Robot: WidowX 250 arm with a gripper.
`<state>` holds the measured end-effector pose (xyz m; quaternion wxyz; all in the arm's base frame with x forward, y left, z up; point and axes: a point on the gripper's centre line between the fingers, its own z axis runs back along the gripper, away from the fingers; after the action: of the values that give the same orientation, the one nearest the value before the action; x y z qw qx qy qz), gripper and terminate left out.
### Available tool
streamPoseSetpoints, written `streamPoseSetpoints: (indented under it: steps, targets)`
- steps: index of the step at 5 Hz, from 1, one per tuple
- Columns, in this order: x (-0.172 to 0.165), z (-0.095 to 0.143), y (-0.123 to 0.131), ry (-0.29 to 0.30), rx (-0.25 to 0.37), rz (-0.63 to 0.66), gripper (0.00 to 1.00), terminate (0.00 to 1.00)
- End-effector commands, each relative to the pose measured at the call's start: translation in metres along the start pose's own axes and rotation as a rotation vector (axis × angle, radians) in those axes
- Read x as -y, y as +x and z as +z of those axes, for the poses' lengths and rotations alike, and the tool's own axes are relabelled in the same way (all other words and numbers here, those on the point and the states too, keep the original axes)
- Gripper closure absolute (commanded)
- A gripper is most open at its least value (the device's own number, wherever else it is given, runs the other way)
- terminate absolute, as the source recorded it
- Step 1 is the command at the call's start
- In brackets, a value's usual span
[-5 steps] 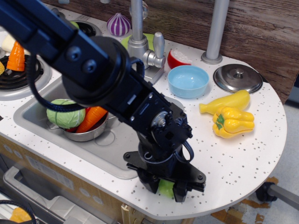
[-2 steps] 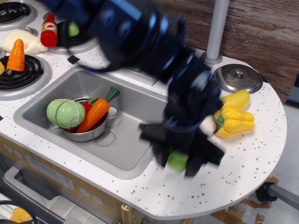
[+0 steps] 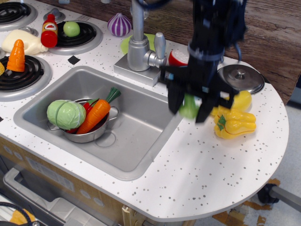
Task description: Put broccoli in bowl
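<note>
My gripper [image 3: 190, 107] is shut on the light-green broccoli [image 3: 189, 107] and holds it in the air above the counter, between the sink and the yellow pepper [image 3: 234, 123]. The black arm comes down from the top of the view and hides the light-blue bowl behind it. The steel lid [image 3: 241, 78] lies just to the right of the arm.
The sink [image 3: 101, 123] holds a silver pot [image 3: 92, 133] with a cabbage [image 3: 66, 114] and a carrot [image 3: 96, 114]. The faucet [image 3: 138, 43] stands left of the arm. A yellow squash [image 3: 239, 100] lies by the pepper. A green ball [image 3: 71, 28] sits on the back burner.
My gripper has risen from the counter's front edge with the broccoli and moved back and to the right, toward the lid. The arm now covers the bowl.
</note>
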<state>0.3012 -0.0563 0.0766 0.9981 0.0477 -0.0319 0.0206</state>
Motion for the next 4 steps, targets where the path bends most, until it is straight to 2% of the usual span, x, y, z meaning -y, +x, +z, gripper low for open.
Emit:
streamPoseSetpoints:
  steps: [1, 2, 3, 4]
  targets:
    - [-0.019, 0.02, 0.047, 0.019, 0.054, -0.125, 1.0, 0.0]
    - [-0.036, 0.016, 0.078, 0.056, 0.127, -0.242, 1.0, 0.0]
    - [-0.048, 0.003, 0.104, 0.036, 0.22, -0.305, 1.0, 0.0]
    - [-0.052, -0.004, 0.113, -0.023, 0.249, -0.352, 0.0, 0.0]
